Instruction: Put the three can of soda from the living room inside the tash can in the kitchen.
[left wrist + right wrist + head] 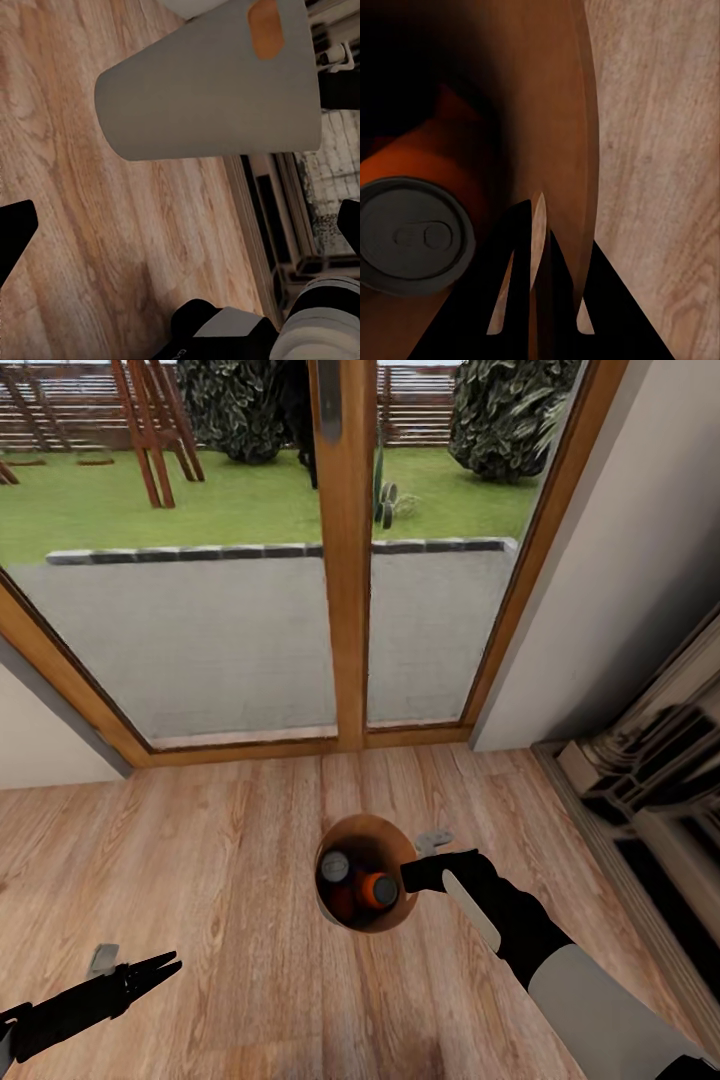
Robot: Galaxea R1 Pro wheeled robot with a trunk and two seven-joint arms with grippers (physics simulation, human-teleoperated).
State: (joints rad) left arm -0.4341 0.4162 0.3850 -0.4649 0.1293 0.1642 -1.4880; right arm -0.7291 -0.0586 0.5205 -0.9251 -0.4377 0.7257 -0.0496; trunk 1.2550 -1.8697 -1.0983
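We are carrying the tash can [367, 830] in our right gripper [418, 875], whose fingers are pinched closed on the bucket's rim: in the right wrist view the two dark fingers [514, 292] straddle the thin copper wall [562, 150], one inside and one outside. The bucket hangs off the floor just ahead of that gripper, over the wooden floor [200, 860].

Inside the bucket, just beyond the gripper's inner finger, we see at least two cans: one with a silver top [335, 866] and an orange one with its lid facing up. The right wrist view shows a can lid [411, 234] close against orange metal. Whether the third can is down there too, we cannot tell; the bucket's depth is in shadow.

Our left gripper [150, 970] holds nothing, its fingers spread apart, low and well away from the bucket; its wrist camera looks across at the bucket's grey outside [210, 82].

We face wood-framed glass doors [345, 560] with a garden beyond, and a dark ornate fireplace surround [650, 760] out past the right gripper, so we judge we are in the living room. The collecting looks mostly or wholly done. What seems left is confirming all three cans are in and bringing the bucket to the kitchen.
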